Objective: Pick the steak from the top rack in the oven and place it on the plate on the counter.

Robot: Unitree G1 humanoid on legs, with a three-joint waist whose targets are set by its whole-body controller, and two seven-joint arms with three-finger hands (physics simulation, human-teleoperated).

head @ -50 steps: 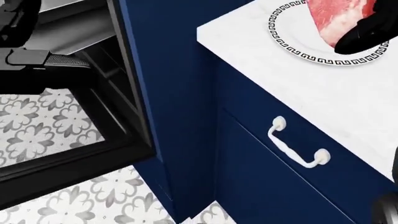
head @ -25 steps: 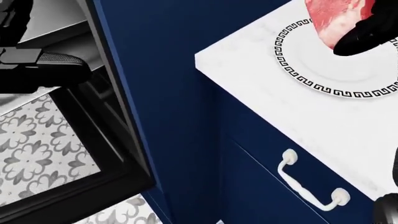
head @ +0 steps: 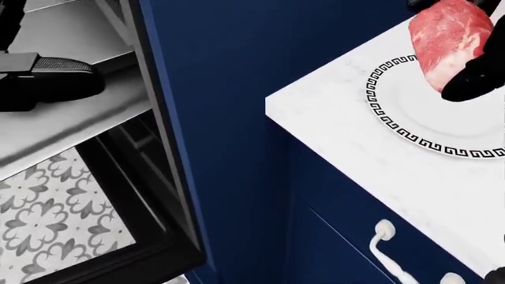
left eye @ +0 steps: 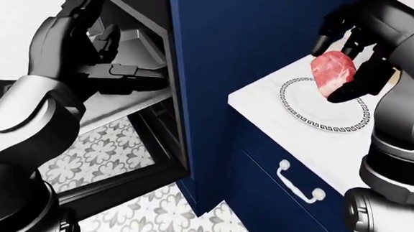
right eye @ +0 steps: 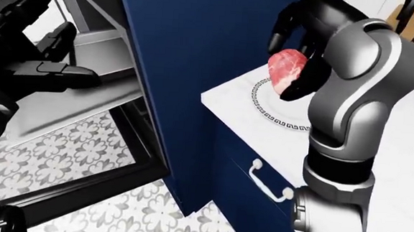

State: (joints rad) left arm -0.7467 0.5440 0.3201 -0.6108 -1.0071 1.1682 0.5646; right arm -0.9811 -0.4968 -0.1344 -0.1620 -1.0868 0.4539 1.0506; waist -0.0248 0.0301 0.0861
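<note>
Near, lower right of the left-eye view: the navy blue cabinet drawer with its white bar handle, under the white marble counter.

Change over the last second: the whole head view has shifted, so my head has moved; the white round plate with the black key-pattern rim now sits lower and shows more of itself, and the raw red-and-white steak shows nearly whole instead of cut off by the top edge. My judgement: the carry is done, and only lowering and release remain.

My right hand, upper right of the left-eye view, has its black fingers closed round the steak, held above the plate's far side; I cannot tell whether it touches.

My left hand, upper left, is spread wide and empty, before the open black oven.
</note>
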